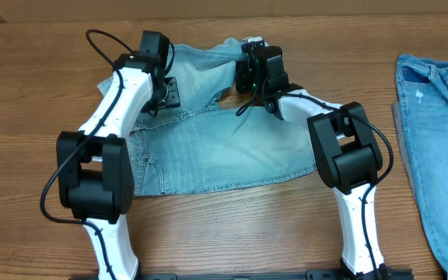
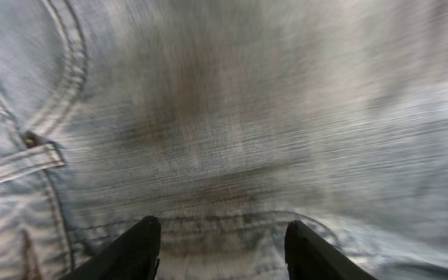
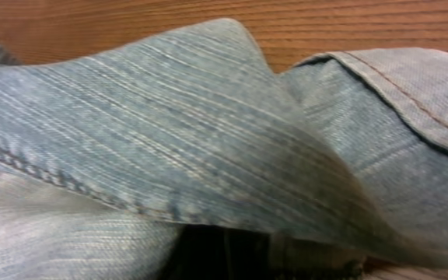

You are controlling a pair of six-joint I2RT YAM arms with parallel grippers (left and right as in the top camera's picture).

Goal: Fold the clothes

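Seen from above, pale light-wash blue denim shorts (image 1: 224, 155) lie spread mid wooden desk (image 1: 22, 93), long axis running L–R across the robot, w/ both arms reaching to the far edge. There the right gripper (image 1: 249, 74) is closed, apparently pinching a raised fold of denim. Just to its left the left gripper (image 2: 222, 237) hovers empty, fingers apart, over flat cloth, so the fold prob. goes out to the right, along the far edge.

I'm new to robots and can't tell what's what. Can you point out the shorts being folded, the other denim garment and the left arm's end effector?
denim shorts (image 1: 224, 159): overhead view, flat middle panel.
second denim garment (image 1: 442, 124): overhead view, upper panel.
left end effector (image 2: 222, 247): left wrist view, midway between its fingertips.
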